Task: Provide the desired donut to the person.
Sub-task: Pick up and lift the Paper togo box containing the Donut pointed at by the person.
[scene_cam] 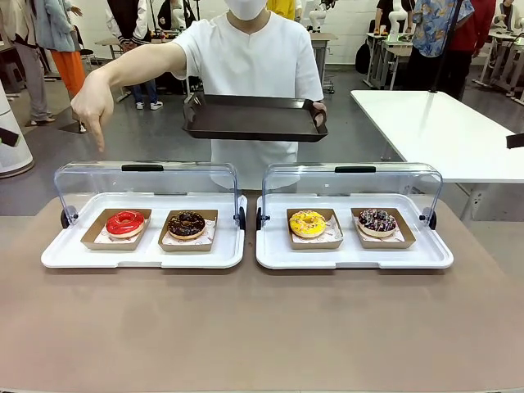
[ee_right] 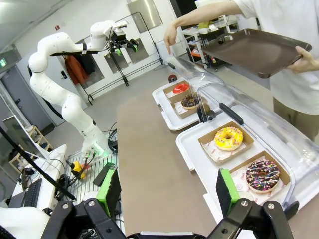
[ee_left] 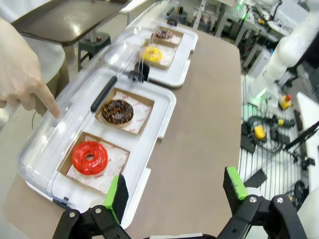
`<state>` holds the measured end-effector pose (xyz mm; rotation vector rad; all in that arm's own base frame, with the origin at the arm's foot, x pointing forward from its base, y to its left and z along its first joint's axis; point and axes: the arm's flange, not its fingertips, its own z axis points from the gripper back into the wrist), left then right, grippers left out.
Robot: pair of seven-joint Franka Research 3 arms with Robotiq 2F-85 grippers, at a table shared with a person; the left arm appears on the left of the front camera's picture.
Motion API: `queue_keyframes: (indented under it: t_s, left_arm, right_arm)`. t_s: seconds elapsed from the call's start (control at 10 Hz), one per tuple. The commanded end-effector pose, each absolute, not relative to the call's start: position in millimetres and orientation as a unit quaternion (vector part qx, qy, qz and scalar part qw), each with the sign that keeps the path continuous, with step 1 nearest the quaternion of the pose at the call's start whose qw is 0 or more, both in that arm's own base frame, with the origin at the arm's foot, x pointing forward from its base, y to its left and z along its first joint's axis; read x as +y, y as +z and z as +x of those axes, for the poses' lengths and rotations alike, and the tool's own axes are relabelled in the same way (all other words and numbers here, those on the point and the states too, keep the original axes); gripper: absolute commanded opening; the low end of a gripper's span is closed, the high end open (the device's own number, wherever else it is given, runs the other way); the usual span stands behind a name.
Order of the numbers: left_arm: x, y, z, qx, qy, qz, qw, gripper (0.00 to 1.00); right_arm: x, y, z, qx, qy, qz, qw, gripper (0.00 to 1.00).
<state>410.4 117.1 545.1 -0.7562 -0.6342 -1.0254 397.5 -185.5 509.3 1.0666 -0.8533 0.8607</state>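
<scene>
Person's hand (scene_cam: 92, 106) points above red donut (scene_cam: 125, 223), front view; wrist views: left claw (ee_left: 175, 189), right claw (ee_right: 167, 188) spread, empty.

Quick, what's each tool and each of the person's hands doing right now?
Left tool: open, empty.
Right tool: open, empty.
Person's pointing hand: empty, finger down toward the red donut.
Person's other hand: holding the dark tray.

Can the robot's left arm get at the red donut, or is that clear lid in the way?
Probably yes. The clear lid is rolled back behind the red donut, leaving it uncovered, and the left fingers stand open near it with nothing between.
</scene>
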Motion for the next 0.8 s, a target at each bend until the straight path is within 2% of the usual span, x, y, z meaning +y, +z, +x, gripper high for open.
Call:
queue_keyframes:
  t_s: [0.0,0.2,0.4,0.7]
  left_arm:
    - [84,546,406,-0.201,-0.562,-0.196,0.778,1.0]
    - [43,532,407,-0.135,-0.631,-0.091,0.758,1.0]
    - [8,493,415,-0.076,-0.677,-0.051,0.73,1.0]
    - [-13,441,427,-0.048,-0.702,-0.06,0.708,1.0]
  right_arm:
    - [-185,509,398,-0.382,0.385,0.478,0.691,1.0]
    - [-185,509,398,-0.382,0.385,0.478,0.691,1.0]
    - [-185,509,398,-0.382,0.385,0.478,0.691,1.0]
    - [-185,509,398,-0.382,0.385,0.478,0.691,1.0]
